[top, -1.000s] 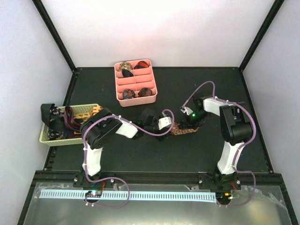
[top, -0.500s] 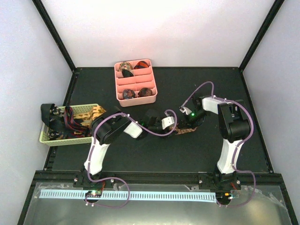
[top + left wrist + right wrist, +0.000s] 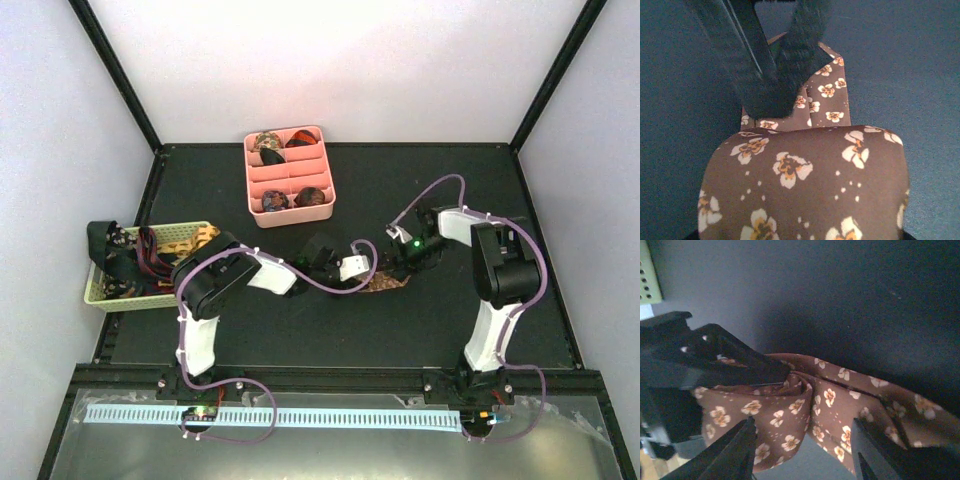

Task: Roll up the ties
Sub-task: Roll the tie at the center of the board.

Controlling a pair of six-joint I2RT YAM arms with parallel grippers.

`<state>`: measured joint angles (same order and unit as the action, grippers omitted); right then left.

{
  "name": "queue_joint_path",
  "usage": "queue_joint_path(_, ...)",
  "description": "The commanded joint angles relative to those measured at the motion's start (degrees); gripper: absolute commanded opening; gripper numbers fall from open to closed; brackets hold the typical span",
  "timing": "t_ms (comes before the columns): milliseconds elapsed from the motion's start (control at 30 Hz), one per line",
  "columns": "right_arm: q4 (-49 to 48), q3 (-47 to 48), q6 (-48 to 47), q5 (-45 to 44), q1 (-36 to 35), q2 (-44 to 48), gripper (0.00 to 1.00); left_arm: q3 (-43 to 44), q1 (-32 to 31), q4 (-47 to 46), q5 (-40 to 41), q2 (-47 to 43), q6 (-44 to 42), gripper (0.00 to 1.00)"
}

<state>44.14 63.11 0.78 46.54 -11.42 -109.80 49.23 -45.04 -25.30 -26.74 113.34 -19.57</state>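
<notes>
A brown tie [image 3: 388, 286] with small white-and-orange flowers lies partly rolled on the dark table, mid-right. My left gripper [image 3: 366, 272] reaches it from the left and is shut on the rolled fold. In the left wrist view the tie [image 3: 805, 190] bulges over the jaws and hides them. In the right wrist view the left fingers [image 3: 740, 362] pinch the top of the fold. My right gripper [image 3: 805, 455] stands open, its fingers on either side of the tie [image 3: 830, 400] and apart from it. In the top view the right gripper [image 3: 398, 264] sits just right of the left one.
A pink divided tray [image 3: 290, 172] at the back holds rolled ties [image 3: 268, 143]. A pale woven basket [image 3: 185, 238] at the left edge holds loose dark and red ties [image 3: 130, 265]. The right gripper's dark fingers [image 3: 740, 45] cross the top of the left wrist view.
My left gripper has closed onto the tie's fold. My right gripper, shut before, has opened and let go of the tie, shifting slightly right.
</notes>
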Motion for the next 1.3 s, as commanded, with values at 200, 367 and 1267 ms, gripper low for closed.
queue_joint_path(200, 0.1, -1.0, 0.3, 5.7, -2.7, 3.7, 0.59, -0.3, -0.6, 13.5, 3.1, 2.1, -2.9, 0.34)
queue_joint_path(367, -0.6, 0.1, 1.3, 2.3, -4.7, 2.4, 0.44, -0.5, -0.7, 13.4, 2.9, 2.1, -2.7, 0.34)
queue_joint_path(1267, -2.0, -0.4, -0.6, -19.7, -3.4, -0.9, 0.02, 0.4, 0.3, -7.5, -7.1, -0.3, 8.6, 0.83)
